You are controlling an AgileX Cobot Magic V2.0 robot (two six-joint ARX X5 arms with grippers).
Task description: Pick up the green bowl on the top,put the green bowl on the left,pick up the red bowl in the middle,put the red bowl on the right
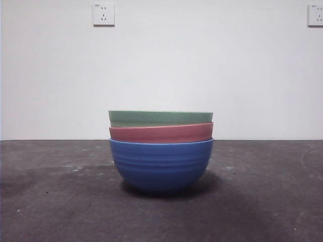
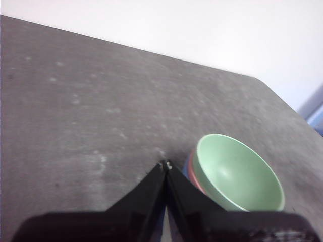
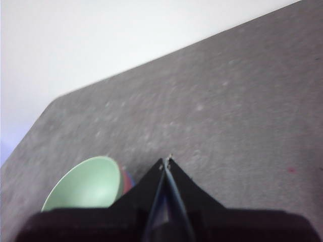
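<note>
- Three bowls stand nested in one stack near the middle of the dark grey bench (image 1: 50,201), seen level from the front view.
- The green bowl (image 1: 160,118) sits on top, upright; only its upper band shows above the bowl beneath it.
- The red bowl (image 1: 161,133) is second, nested between the green one and the lowest one; only a band of its side shows.
- The blue bowl (image 1: 161,165) is at the bottom, resting on the bench, with faint ribs around its side and a shadow under it.
- Behind the stack is a white wall (image 1: 202,65) with a socket (image 1: 103,14) high on the left and a second socket (image 1: 315,15) at the right edge of that view.
- No arm shows in the front view.
- The left gripper (image 2: 165,164) has its black jaws pressed together, tips meeting, holding nothing; it hangs above bare bench with the stack just beside it, apart from the green bowl's rim.
- From the left wrist view the green bowl's pale inside is open and holds nothing, with slivers of red and blue at its edge.
- The right gripper (image 3: 167,160) likewise has its jaws closed tip to tip on nothing; it is above the bench with the green bowl near it, not touching.
</note>
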